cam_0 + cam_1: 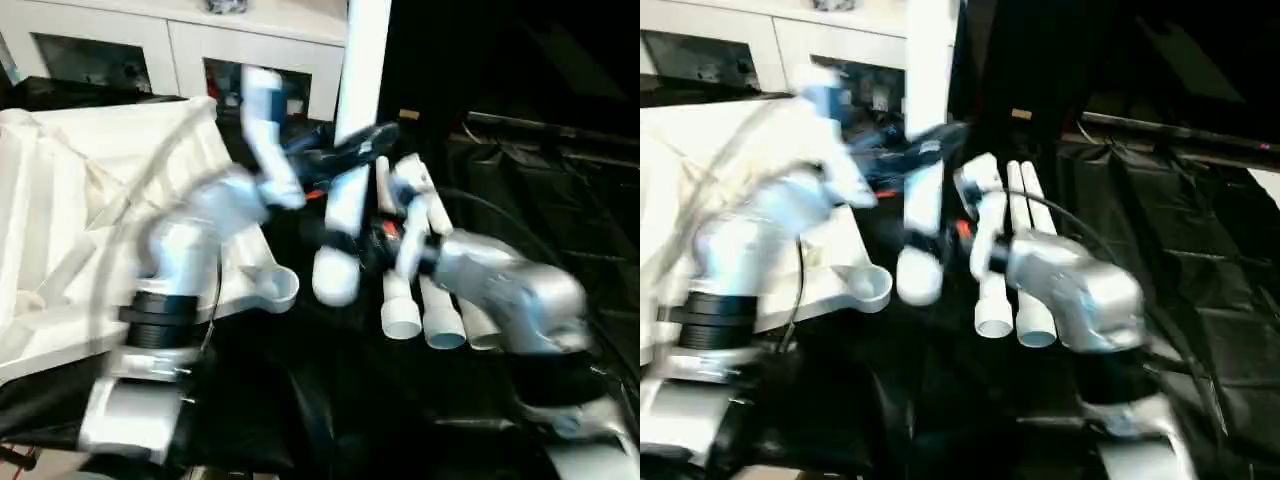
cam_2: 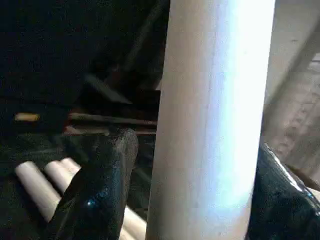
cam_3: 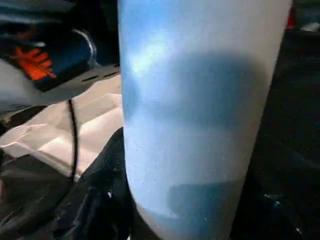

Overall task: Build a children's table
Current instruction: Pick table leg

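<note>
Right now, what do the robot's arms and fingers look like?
Each arm is shiny silver with rounded, chunky shapes: the left forearm has a black ring like a cuff and a thin black cable hanging beside it, and the right forearm is a smooth silver shell. There are small orange-red markings near the wrists. The fingers are glossy black with rounded tips.

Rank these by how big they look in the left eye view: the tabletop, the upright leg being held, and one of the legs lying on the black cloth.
1. tabletop, largest.
2. upright leg, running past the picture's top.
3. lying leg, smallest, though partly covered by the right gripper; the legs may truly match.
</note>
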